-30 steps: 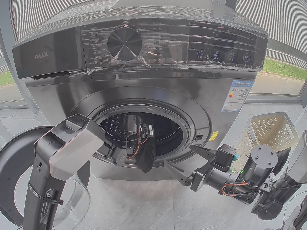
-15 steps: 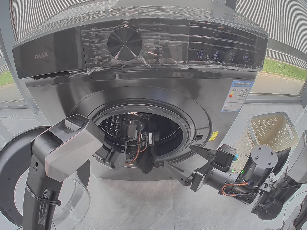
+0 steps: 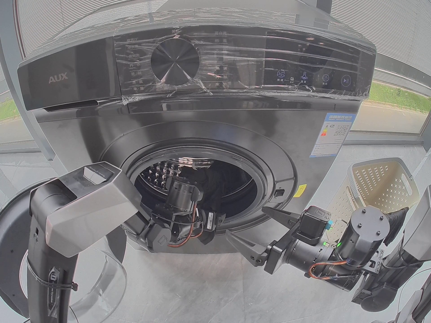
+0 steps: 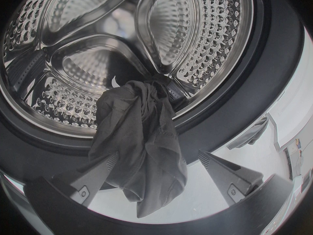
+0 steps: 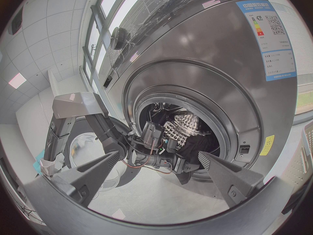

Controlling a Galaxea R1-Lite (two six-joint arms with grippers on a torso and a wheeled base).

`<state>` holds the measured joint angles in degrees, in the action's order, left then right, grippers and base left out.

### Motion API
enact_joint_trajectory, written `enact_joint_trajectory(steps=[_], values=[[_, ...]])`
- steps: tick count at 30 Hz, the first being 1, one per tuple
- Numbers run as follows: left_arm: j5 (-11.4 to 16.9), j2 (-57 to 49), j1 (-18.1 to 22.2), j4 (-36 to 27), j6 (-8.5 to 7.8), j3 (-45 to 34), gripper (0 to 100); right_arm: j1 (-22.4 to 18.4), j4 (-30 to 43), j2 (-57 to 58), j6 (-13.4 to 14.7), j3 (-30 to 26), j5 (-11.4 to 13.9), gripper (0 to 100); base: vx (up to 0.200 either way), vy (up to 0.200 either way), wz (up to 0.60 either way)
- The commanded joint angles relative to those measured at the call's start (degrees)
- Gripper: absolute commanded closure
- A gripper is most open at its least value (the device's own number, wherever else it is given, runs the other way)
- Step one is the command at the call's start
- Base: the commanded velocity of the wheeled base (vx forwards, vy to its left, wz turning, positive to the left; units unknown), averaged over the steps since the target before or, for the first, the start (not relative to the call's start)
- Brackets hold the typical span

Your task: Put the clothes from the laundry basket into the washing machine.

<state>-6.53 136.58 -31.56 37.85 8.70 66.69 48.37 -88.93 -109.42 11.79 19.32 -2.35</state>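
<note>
The washing machine (image 3: 278,131) stands with its round opening uncovered and dark cloth in the lower part of its steel drum (image 4: 97,49). A dark garment (image 4: 140,141) is draped over the black door seal at the opening's lower lip, one end inside the drum and the rest hanging outward. My left gripper (image 4: 157,154) is just outside that lip, open, with the garment hanging between its fingers and brushing one finger (image 4: 97,170). In the head view the garment (image 3: 211,182) is a dark mass in the opening. My right gripper (image 3: 247,224) is open and holds nothing, low in front of the machine's right side.
The machine's round glass door (image 3: 22,229) is swung open at the left, behind my left arm. A beige laundry basket (image 3: 381,182) leans on the floor at the right, beside the right arm. Pale floor lies open in front of the machine.
The left gripper has dropped and drawn back from inside the drum to the lower lip. The garment, which hung below the opening, now sits higher in it. The right arm shifted slightly left.
</note>
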Motion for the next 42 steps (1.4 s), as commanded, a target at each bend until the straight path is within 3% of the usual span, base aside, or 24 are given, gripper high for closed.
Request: enact_joint_trajectory(steps=[1, 4, 5, 11, 15, 18, 20, 28, 36, 37, 42], values=[[0.03, 2.37, 0.45, 0.12, 0.0, 0.1, 0, -0.12, -0.01, 0.26, -0.01, -0.07, -0.02, 0, 0.0, 0.0, 0.0], [-0.23, 3.78, 0.98, 0.56, 0.0, 0.72, 0, -0.21, -0.01, 0.17, -0.01, -0.07, -0.02, 0, 0.0, 0.0, 0.0], [-0.32, 4.13, 0.98, 0.82, 0.0, 1.16, 100, -0.21, -0.01, 0.17, -0.01, -0.07, -0.02, 0, 0.0, 0.0, 0.0], [-0.76, 4.83, 1.59, 1.96, 0.26, 3.71, 100, -0.47, -0.01, 0.26, -0.01, -0.07, -0.02, 0, 0.0, 0.0, 0.0], [-2.52, 5.01, 1.85, 2.93, 0.88, 7.22, 100, -0.47, -0.01, 0.17, -0.01, 0.01, -0.02, 0, 0.0, 0.0, 0.0], [-4.36, 5.45, 2.03, 4.16, 4.13, 11.97, 100, -0.38, -0.01, 0.09, -0.01, -0.07, -0.02, 0, 0.0, 0.0, 0.0], [-5.33, 5.8, 2.12, 5.04, 5.18, 14.16, 100, -0.38, -0.01, 0.09, -0.01, -0.07, 0.07, 0, 0.0, 0.0, 0.0], [-7.35, 9.58, 3.44, 11.28, 5.09, 21.2, 100, -0.38, -0.01, 0.09, -0.01, -0.07, 0.07, 0, 0.0, 0.0, 0.0], [-7.7, 10.11, 3.52, 11.72, 4.83, 21.9, 100, -0.47, -0.01, 0.17, -0.01, -0.07, -0.02, 0, 0.0, 0.0, 0.0], [-7.7, 10.19, 3.52, 11.81, 4.83, 21.9, 0, -0.47, -0.01, 0.17, -0.01, -0.07, -0.02, 0, 0.0, 0.0, 0.0], [-7.7, 10.55, 3.44, 12.33, 5.01, 21.9, 0, -0.47, -0.01, 0.26, -0.01, -0.16, 0.07, 0, 0.0, 0.0, 0.0]])
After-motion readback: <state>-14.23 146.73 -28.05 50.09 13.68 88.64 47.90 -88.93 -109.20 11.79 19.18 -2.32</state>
